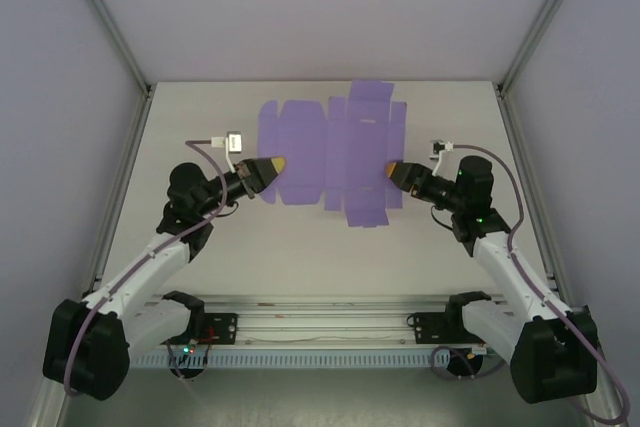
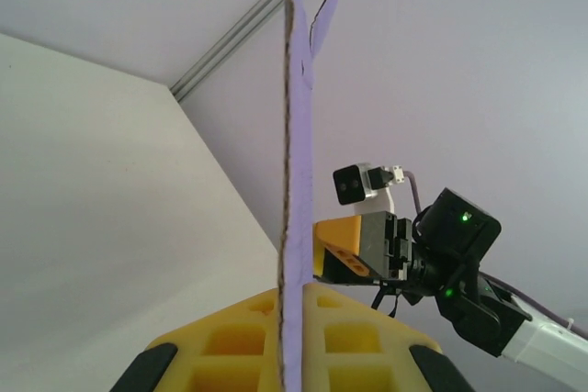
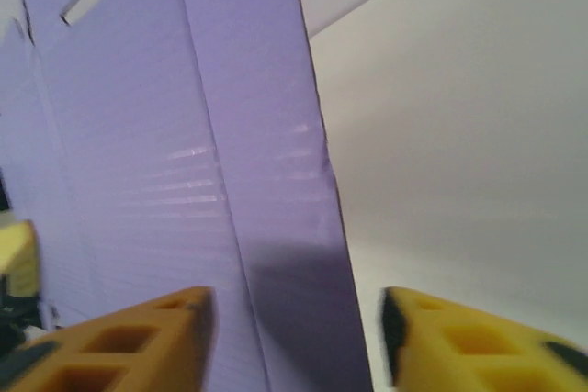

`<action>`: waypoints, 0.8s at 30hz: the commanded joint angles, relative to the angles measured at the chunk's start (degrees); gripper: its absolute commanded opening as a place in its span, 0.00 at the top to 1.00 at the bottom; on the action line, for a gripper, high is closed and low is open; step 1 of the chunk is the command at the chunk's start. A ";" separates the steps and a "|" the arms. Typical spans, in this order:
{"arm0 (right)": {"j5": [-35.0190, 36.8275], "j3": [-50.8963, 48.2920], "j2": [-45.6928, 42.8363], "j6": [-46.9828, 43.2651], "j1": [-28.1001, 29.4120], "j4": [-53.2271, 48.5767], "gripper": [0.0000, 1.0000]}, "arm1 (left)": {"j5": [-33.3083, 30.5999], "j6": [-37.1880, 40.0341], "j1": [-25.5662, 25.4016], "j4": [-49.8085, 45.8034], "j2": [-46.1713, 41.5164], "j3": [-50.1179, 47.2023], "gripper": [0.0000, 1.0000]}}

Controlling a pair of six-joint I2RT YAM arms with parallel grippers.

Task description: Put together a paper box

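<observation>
The paper box (image 1: 330, 152) is a flat lavender die-cut sheet with several flaps, spread over the middle back of the white table. My left gripper (image 1: 278, 166) is at the sheet's left edge. In the left wrist view the sheet (image 2: 296, 135) stands edge-on between the yellow fingers, and the gripper (image 2: 299, 296) is shut on it. My right gripper (image 1: 392, 171) is at the sheet's right edge, facing the left one. In the right wrist view it (image 3: 296, 319) is open, and the sheet's outer panel (image 3: 266, 181) lies in the gap between the fingers without touching them. The left wrist view also shows the right gripper (image 2: 344, 247) beyond the sheet.
White enclosure walls and aluminium posts (image 1: 115, 37) close in the table (image 1: 300, 257) at the back and both sides. A metal rail (image 1: 320, 312) carrying both arm bases runs along the near edge. Bare table surface lies between the sheet and the rail.
</observation>
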 commanded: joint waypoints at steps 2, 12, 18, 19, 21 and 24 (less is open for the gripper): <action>-3.08 -1.20 -1.75 -0.51 -0.25 5.41 0.71 | -2.81 2.16 -0.21 -4.54 -2.46 0.03 1.00; 1.16 -0.76 -3.11 -7.38 -0.30 -3.59 1.00 | -14.14 7.43 -0.26 -19.66 -6.36 -1.38 0.15; 2.90 -3.39 2.54 -8.56 0.13 -4.57 1.00 | -27.81 7.73 -0.32 -31.85 -8.82 -3.95 0.00; 3.31 -3.39 3.89 -9.37 0.43 -5.71 1.00 | -28.71 7.48 -0.29 -33.21 -9.66 -4.28 0.00; 6.08 -2.95 6.12 -12.47 1.51 -9.10 1.00 | -30.02 8.20 -0.29 -35.84 -11.49 -4.14 0.00; 11.62 -1.46 7.86 -18.78 4.52 -14.32 1.00 | -32.51 9.60 -0.31 -40.14 -13.49 -2.94 0.00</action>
